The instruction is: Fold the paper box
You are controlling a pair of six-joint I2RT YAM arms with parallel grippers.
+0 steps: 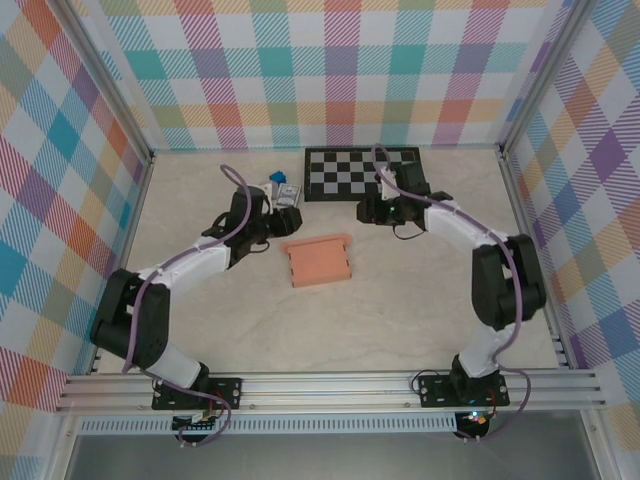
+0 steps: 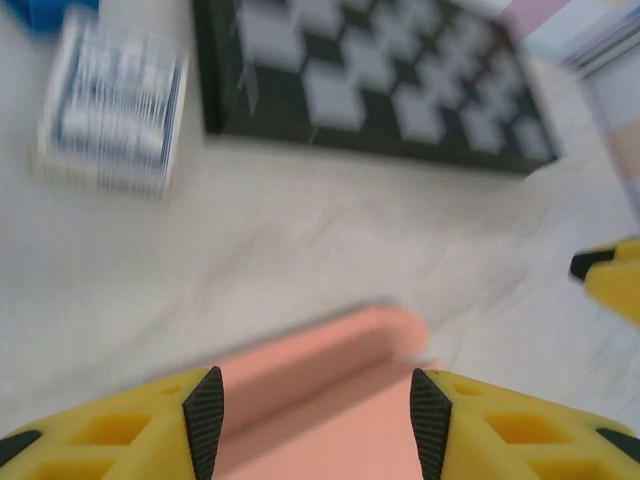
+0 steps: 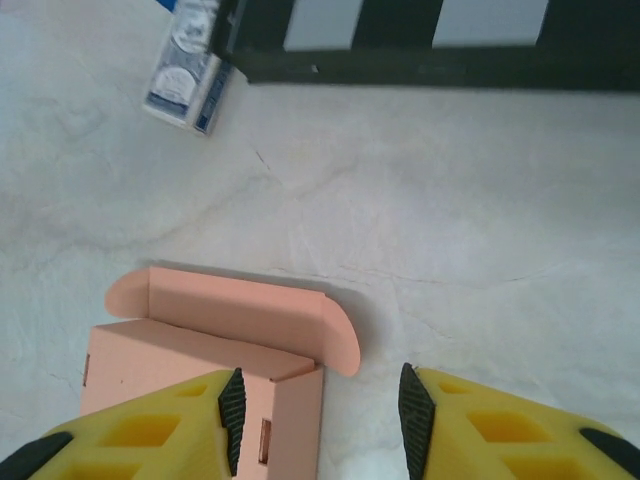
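Observation:
The paper box (image 1: 318, 260) is a salmon-orange cardboard piece lying mid-table, partly folded, with a rounded flap standing along its far edge (image 3: 250, 315). My left gripper (image 1: 279, 226) hovers by the box's far left corner. In the blurred left wrist view its jaws stand apart, open, with the box (image 2: 320, 400) showing between and beyond the fingertips (image 2: 318, 425). My right gripper (image 1: 366, 211) is off the box's far right corner, open (image 3: 323, 418). Its left finger (image 3: 231, 410) is above the box wall, and the right finger (image 3: 414, 410) is over bare table.
A black-and-white checkerboard (image 1: 365, 172) lies at the back behind both grippers. A small blue-and-white card pack (image 1: 287, 194) and a tiny blue cube (image 1: 275, 180) sit just left of it, close to my left wrist. Checked walls close in three sides.

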